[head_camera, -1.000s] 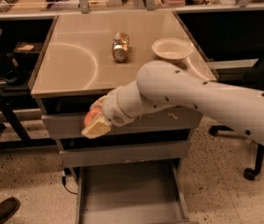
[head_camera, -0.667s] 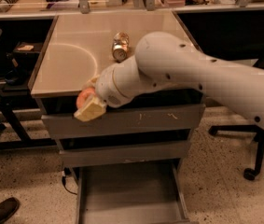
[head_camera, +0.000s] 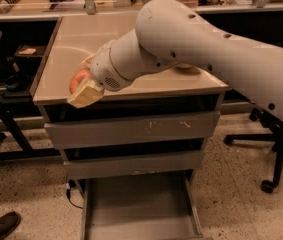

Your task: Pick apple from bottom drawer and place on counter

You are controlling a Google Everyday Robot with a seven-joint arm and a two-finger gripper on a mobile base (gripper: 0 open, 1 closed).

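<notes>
My gripper [head_camera: 82,87] is shut on the red-orange apple [head_camera: 77,80] and holds it just above the front left edge of the beige counter [head_camera: 76,39]. One pale finger [head_camera: 86,94] shows under the apple. The white arm [head_camera: 191,39] reaches in from the right and hides much of the counter top, including the can. The bottom drawer [head_camera: 141,209] is pulled out below, a shallow grey tray with nothing in it.
Two shut grey drawers [head_camera: 131,129] sit above the open one. A black chair base [head_camera: 266,154] stands at the right, a dark desk frame [head_camera: 1,114] at the left, a shoe [head_camera: 0,226] at the bottom left. Cluttered benches line the back.
The arm has lifted the apple up and to the left, from in front of the top drawer to the counter's front left edge. The arm now covers the can and bowl.
</notes>
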